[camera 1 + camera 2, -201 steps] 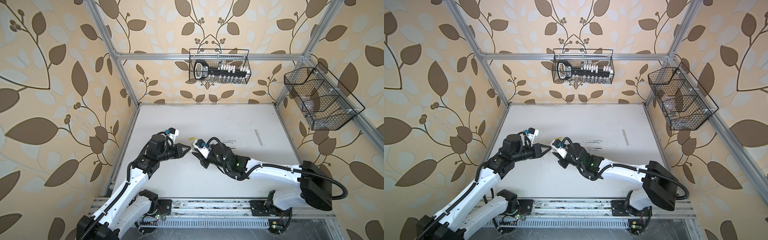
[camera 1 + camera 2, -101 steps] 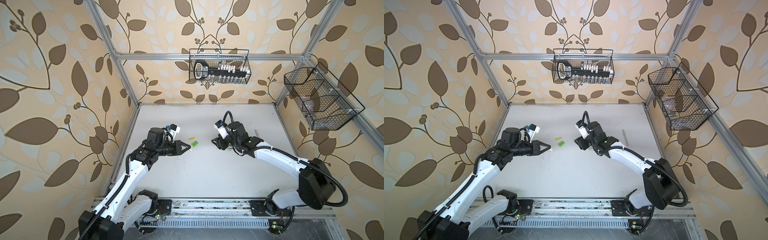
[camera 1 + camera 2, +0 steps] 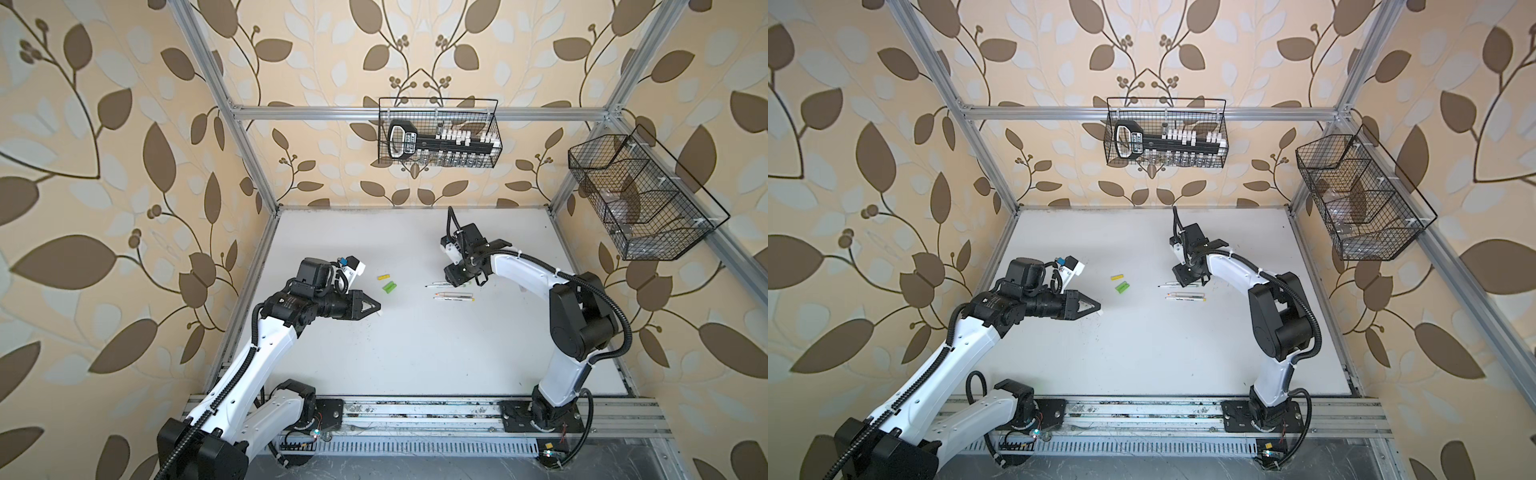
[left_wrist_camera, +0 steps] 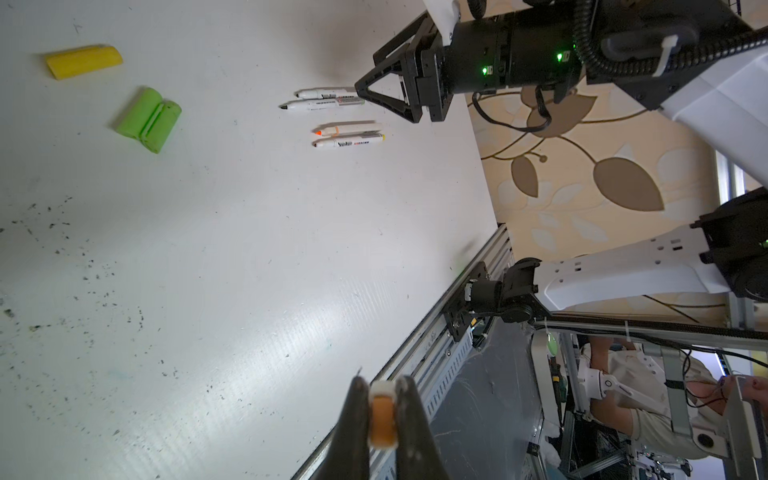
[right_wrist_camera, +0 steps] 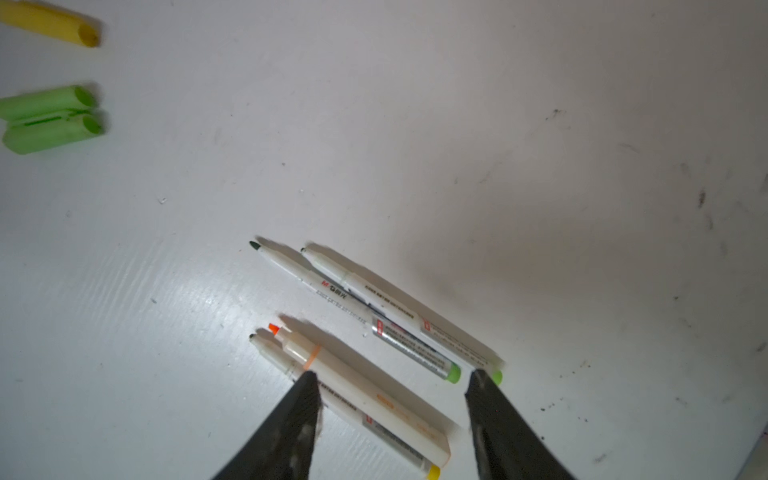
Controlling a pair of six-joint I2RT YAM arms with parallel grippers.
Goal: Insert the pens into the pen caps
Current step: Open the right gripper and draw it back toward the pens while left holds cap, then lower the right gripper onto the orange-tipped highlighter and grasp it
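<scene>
- White-grey plastic with orange showing inside: the pale cap sat pinched between the jaws of the left gripper, which were closed tight on it, above the table at the left of the work area.
- A second before, this gripper's tip had stood almost against the other gripper's at mid-table. It had since stayed nearly in place with its grip unchanged.
- Just right of it, the yellow cap and the two green caps lay loose on the table, the green pair touching side by side.
- Further right, the four pens lay in two pairs, tips toward the caps, none capped.
- The right gripper had swung from the meeting point to hang over the pens' tail ends. Its jaws had widened to a clear gap and held nothing.
- One finger overlapped the orange-tipped pen and its neighbour; the other stood by a green tail end. We could not tell whether either touched.
- We judged that the arms had split roles, left presenting a cap and right fetching a pen. The orange-tipped pen appeared to match the held cap.
</scene>
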